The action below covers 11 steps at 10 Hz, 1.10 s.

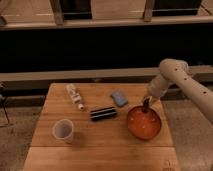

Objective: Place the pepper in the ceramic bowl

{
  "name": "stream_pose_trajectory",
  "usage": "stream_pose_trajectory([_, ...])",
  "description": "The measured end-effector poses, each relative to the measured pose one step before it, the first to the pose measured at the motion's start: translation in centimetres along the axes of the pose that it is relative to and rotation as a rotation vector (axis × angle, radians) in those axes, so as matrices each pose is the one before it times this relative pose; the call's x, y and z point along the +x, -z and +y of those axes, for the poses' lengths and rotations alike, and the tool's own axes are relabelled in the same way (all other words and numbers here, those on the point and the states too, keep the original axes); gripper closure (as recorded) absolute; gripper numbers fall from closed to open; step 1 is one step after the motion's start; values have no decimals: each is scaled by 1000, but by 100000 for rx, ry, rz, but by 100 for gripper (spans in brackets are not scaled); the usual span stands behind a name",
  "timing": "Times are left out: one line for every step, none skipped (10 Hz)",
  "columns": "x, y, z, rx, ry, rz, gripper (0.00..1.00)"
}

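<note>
The ceramic bowl (pixel 144 124) is wide, glossy and orange-red, and stands on the right side of the wooden table (pixel 100 145). My gripper (pixel 146 104) hangs from the white arm (pixel 172 77) just above the bowl's far rim. It points down and is shut on the pepper (pixel 146 106), a small dark red piece at its tip. The pepper is over the bowl's far edge, and I cannot tell whether it touches the bowl.
A black ribbed block (pixel 103 113) lies at the table's centre. A blue-grey piece (pixel 119 98) lies behind it. A white bottle (pixel 74 96) lies at the back left. A pale translucent cup (pixel 63 130) stands at the front left. A dark wall and railing run behind the table.
</note>
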Motion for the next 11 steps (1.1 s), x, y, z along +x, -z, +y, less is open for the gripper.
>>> stream_pose_trajectory([-618,529,566,766,355,422,100])
stream_pose_trajectory([-895,599,161,1003,1205,576,100])
stream_pose_trajectory([-832,426,101,697,931,397,100])
stream_pose_trajectory([-1184,552,497,306,676,543,100])
stream_pose_trajectory([-1006,505,341,382,772,1060,100])
stream_pose_trajectory([-845,-55,63,274,1107,588,100])
stream_pose_trajectory([-777,-202,-6,441,1072,229,100])
stream_pose_trajectory([-334,-122,368,36,-362,-181,95])
stream_pose_trajectory([334,59,-131,307,-553,51,86])
stream_pose_trajectory([551,48,-166,82,-485,-49,78])
stream_pose_trajectory([902,28,-502,289,-21,260,66])
